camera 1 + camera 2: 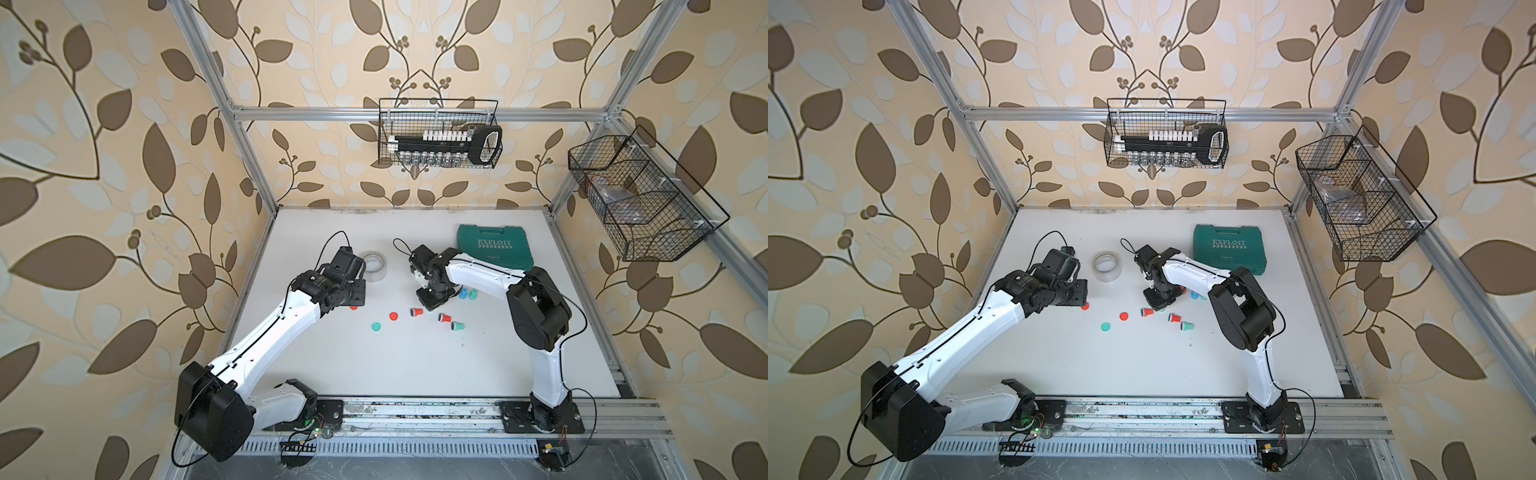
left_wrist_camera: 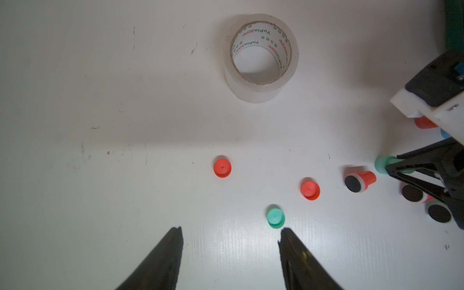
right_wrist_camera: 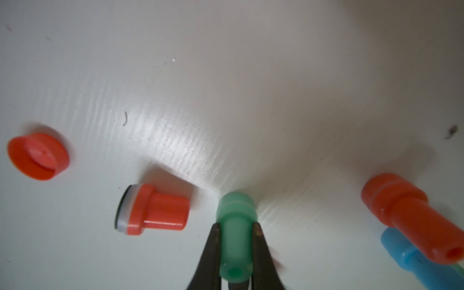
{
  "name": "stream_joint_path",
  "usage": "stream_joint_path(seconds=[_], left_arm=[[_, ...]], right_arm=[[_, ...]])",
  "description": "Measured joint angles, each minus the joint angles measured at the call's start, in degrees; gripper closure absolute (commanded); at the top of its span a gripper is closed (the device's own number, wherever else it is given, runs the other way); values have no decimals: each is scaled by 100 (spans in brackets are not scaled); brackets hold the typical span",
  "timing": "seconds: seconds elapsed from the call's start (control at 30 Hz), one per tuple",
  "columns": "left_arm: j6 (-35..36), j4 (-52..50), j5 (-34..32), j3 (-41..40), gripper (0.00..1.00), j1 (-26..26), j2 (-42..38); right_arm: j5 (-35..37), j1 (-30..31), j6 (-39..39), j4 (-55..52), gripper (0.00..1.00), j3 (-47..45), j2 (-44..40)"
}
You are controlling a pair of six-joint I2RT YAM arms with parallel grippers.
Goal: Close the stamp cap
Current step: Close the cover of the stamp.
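Our right gripper [image 3: 236, 227] clamps the green stamp [image 3: 234, 241], long axis running along the fingers; our left gripper [image 2: 230, 230], jaws apart and empty, hangs nearest a red cap.

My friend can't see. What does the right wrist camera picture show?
The right gripper is shut on a green stamp. On the table nearby lie an uncapped red stamp, a loose red cap, and a capped red stamp beside a blue stamp.

Glossy white tabletop [image 3: 226, 100], smooth plastic green stamp [image 3: 234, 226]; glossy clear tape roll [image 2: 251, 94]
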Motion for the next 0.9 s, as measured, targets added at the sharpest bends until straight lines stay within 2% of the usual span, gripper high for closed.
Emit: stream_joint_path(seconds=[0.9], left_arm=[[0, -55, -2, 11, 36, 0, 2]], right_arm=[[348, 181, 127, -608, 100, 575, 407]])
